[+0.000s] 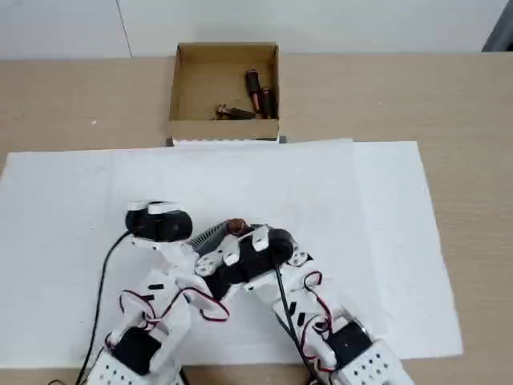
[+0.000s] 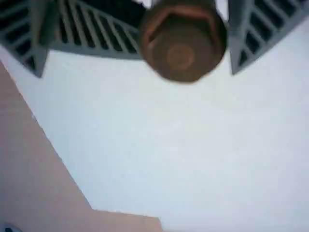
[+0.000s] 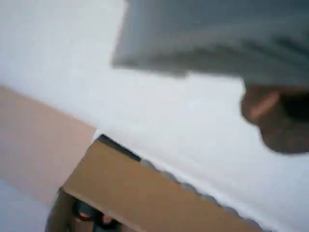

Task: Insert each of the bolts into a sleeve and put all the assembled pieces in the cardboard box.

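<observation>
1. Left wrist view: the left gripper (image 2: pixel 184 29) is open around a brown bolt (image 2: pixel 182 50) (hex head facing the lens).
2. The high view adds its place: over white paper (image 1: pixel 361 208), 6 o'clock from the cardboard box (image 1: pixel 224 128), with assembled pieces (image 1: pixel 258 92) toward the box's 3 o'clock side.
3. The right gripper (image 1: pixel 253 235) sits just beside the bolt; its grip cannot be told.

table (image 1: pixel 465 104): light wood; bare along far side and right edge
white sheet (image 1: pixel 345 192): lies flat on table; covers near and middle area
cardboard box (image 1: pixel 224 128): open-topped; on table; front wall meets sheet's far edge
</observation>
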Tool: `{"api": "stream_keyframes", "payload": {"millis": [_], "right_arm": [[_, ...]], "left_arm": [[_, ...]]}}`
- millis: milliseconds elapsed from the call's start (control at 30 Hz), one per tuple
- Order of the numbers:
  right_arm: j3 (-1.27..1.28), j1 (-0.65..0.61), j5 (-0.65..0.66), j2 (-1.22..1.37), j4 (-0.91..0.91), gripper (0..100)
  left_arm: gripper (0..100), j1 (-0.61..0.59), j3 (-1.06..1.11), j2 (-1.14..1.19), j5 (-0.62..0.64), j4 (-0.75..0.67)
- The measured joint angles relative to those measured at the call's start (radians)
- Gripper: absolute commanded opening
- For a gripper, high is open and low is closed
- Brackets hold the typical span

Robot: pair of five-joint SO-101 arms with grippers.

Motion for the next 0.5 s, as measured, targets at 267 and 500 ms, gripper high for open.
{"api": "stream_keyframes", "payload": {"millis": [267, 500], "right_arm": [[0.000, 0.002, 0.000, 0.000, 0.000, 0.3], [0.000, 0.002, 0.000, 0.000, 0.000, 0.3]], "left_arm": [[24, -0.028, -0.003, 0.000, -0.034, 0.000], [29, -0.092, -0.066, 0.000, -0.080, 0.000]]}}
